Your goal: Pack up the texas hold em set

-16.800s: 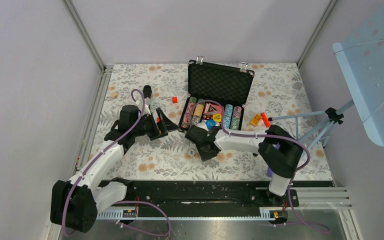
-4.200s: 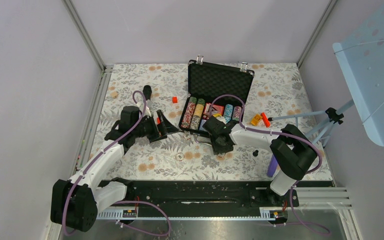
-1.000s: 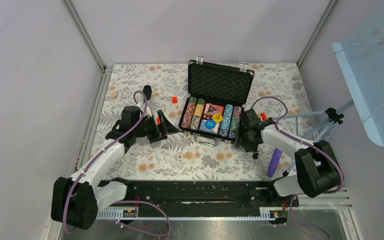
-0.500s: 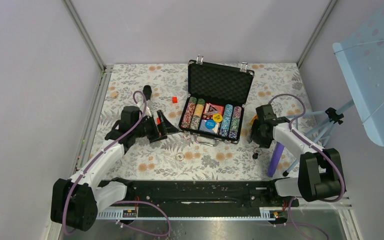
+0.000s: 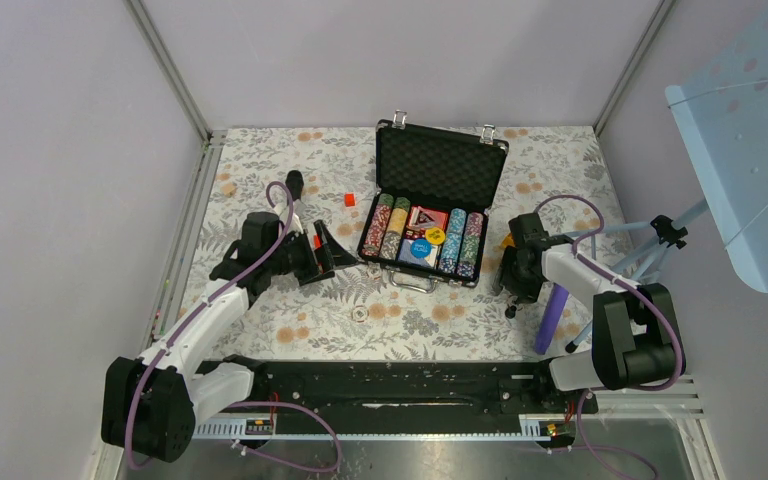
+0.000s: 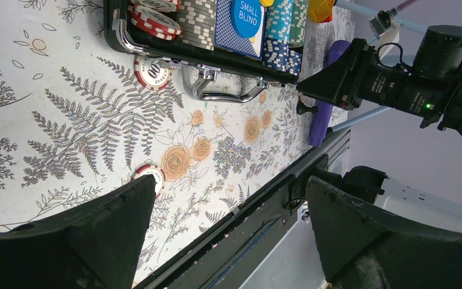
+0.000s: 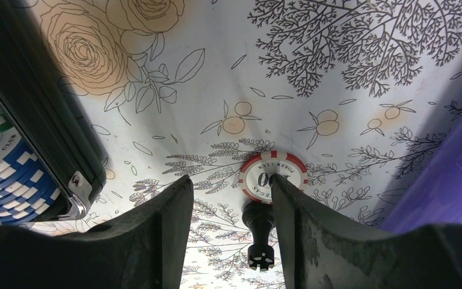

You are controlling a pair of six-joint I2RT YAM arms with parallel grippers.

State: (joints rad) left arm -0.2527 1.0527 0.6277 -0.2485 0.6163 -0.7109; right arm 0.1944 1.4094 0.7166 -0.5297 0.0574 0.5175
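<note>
**A:** So, how was the right gripper (image 7: 230,180) set, and why?

**B:** Its jaws were held partly apart and empty, low over the mat (image 7: 313,72). Just ahead of them a stray red-and-white chip (image 7: 267,170) lay flat, partly hidden by one finger. A pickup was presumably being lined up.

**A:** And the case (image 7: 36,108)?

**B:** It was seen just to that gripper's left, lid (image 5: 440,165) propped up so that chips could be dropped in. Its long axis was laid across toward the left gripper (image 6: 228,186), which was held wide and empty. The handle (image 5: 415,284) was turned toward the arm bases.
</note>
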